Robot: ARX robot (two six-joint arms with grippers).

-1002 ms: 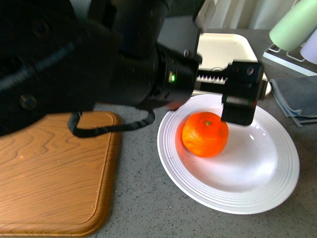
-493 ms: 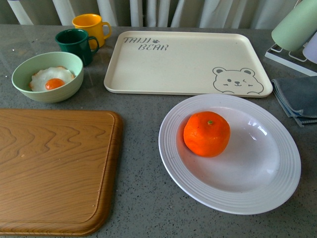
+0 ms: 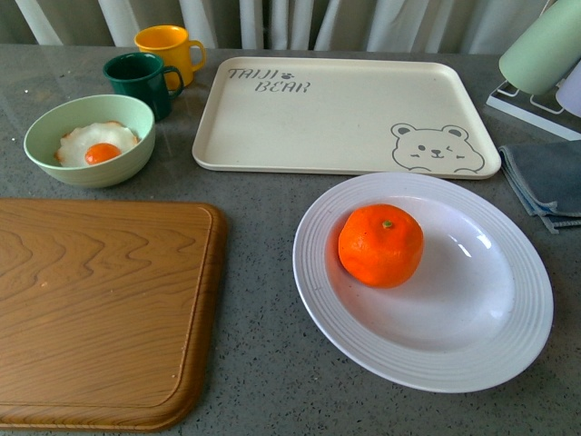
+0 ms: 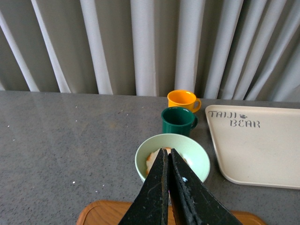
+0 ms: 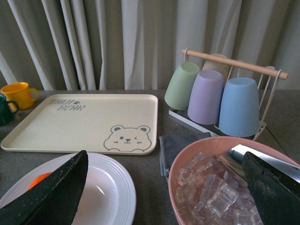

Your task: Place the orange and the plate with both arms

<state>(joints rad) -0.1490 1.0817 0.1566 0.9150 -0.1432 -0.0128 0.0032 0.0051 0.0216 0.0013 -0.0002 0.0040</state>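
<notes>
The orange (image 3: 380,245) rests in the plate (image 3: 508,336) on the table (image 3: 254,363). Left fingers (image 4: 157,197): pressed together, empty, well apart from it. Right fingers (image 5: 51,197): spread wide, empty, one partly hiding the orange.

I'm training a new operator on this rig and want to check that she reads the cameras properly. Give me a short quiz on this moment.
1. True or false: the orange lies in the plate.
2. Which thing holds the fried egg? A: yellow mug. B: pale green bowl. C: bear tray.
3. Fill in: in the left wrist view, the left gripper is ___ (open or shut).
Key: 1 true; 2 B; 3 shut.
</notes>
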